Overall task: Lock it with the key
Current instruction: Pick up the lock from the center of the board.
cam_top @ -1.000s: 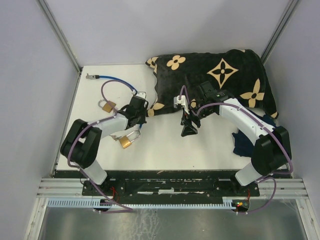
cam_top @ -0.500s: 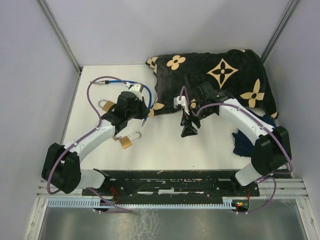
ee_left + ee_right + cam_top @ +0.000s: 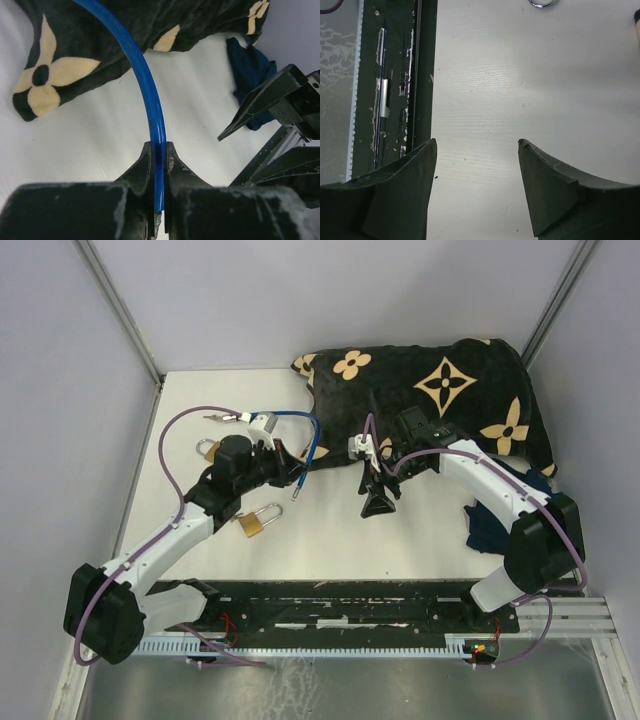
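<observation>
On white table (image 3: pixel 330 540) between grey walls (image 3: pixel 80 390), left tool (image 3: pixel 158 148) clamping blue cable (image 3: pixel 144 82), right tool (image 3: pixel 477 141) spread wide, empty.

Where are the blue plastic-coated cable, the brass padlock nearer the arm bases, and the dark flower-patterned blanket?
Blue plastic-coated cable (image 3: pixel 151 100): left wrist view, middle of its curve.
Brass padlock nearer the bases (image 3: pixel 250 526): top view, its body.
Dark flower-patterned blanket (image 3: pixel 400 370): top view, plain dark fabric.
</observation>
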Tool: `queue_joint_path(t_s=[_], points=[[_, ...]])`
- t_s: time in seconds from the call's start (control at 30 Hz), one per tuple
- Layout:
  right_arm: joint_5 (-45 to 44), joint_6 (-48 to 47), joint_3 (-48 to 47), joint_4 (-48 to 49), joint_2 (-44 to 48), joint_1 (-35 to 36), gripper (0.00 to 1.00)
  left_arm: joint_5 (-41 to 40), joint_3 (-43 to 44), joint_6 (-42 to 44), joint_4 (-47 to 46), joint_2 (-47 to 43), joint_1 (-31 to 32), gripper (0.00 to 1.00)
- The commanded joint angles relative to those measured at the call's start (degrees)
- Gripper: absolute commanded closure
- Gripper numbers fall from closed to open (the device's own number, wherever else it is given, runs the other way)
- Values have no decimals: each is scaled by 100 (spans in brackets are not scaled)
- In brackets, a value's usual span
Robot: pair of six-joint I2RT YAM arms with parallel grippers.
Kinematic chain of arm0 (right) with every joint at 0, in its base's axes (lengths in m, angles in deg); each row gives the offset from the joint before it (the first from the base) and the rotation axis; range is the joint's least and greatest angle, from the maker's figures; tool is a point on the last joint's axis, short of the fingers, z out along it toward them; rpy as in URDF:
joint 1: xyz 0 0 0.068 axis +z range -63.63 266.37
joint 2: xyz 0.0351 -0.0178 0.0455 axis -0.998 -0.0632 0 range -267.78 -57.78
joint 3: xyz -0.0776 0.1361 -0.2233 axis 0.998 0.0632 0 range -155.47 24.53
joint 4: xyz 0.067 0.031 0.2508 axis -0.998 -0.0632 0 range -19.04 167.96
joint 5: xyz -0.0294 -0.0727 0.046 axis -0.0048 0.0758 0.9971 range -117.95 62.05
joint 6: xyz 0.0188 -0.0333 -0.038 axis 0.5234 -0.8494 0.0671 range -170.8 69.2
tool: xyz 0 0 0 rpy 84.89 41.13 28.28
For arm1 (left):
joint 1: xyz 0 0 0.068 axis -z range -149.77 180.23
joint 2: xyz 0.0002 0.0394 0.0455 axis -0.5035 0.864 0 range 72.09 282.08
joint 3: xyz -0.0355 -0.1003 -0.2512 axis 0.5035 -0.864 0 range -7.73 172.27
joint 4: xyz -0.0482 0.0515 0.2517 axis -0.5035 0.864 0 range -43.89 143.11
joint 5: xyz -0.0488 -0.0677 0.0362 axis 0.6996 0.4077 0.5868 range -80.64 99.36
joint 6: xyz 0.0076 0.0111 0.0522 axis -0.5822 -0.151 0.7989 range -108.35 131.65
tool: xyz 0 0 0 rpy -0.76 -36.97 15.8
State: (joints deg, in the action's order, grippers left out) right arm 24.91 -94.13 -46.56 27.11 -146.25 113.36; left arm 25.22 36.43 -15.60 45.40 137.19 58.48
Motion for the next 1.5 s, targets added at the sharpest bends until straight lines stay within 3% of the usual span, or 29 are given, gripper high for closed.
queue_joint_path(t_s=[0.0,0.5,0.63,0.87,1.0,1.3,1.47], points=[[364,-80,18,150,225,6,26,381,-162,-616,-1003,-325,15,97],[1041,533,10,458,352,0,26,161,-976,-1999,-2861,-746,99,97],[1269,1611,157,1251,477,1,26,-300,-1139,-2187,-3263,-775,356,97],[1108,4657,667,3867,554,2,26,-1402,-1198,-2143,-3688,-725,1099,97],[1089,5914,930,5004,558,1,26,-2025,-1171,-2051,-3872,-583,1492,97],[723,7249,1135,5906,554,-48,27,-3008,-1035,-1836,-4122,-198,2127,97],[656,7341,1229,5973,502,-44,30,-3322,-977,-1715,-4229,-105,2271,97]])
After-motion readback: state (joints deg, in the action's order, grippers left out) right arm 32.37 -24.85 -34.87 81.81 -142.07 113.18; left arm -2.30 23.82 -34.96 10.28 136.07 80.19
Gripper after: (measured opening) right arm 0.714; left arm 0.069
